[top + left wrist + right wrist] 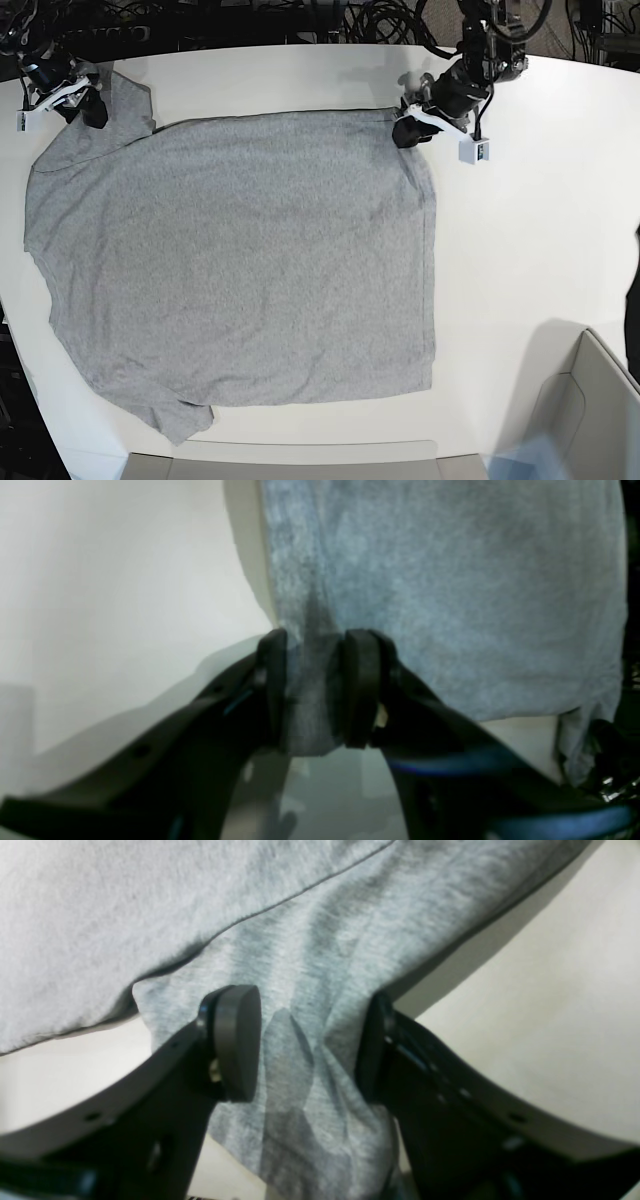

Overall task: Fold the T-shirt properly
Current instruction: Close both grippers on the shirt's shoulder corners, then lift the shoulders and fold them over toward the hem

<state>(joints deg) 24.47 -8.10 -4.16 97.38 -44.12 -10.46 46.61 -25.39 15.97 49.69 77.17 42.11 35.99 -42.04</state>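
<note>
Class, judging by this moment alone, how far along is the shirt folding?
Done: the T-shirt lies spread flat on the table. In hand: the left end effector and right end effector each straddle cloth at the far corners. Left: every fold; none shows yet.

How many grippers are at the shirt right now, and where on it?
2. The left gripper sits at the T-shirt's far corner on the base view's right, cloth between its jaws; the right gripper is at the far corner on that view's left.
</note>
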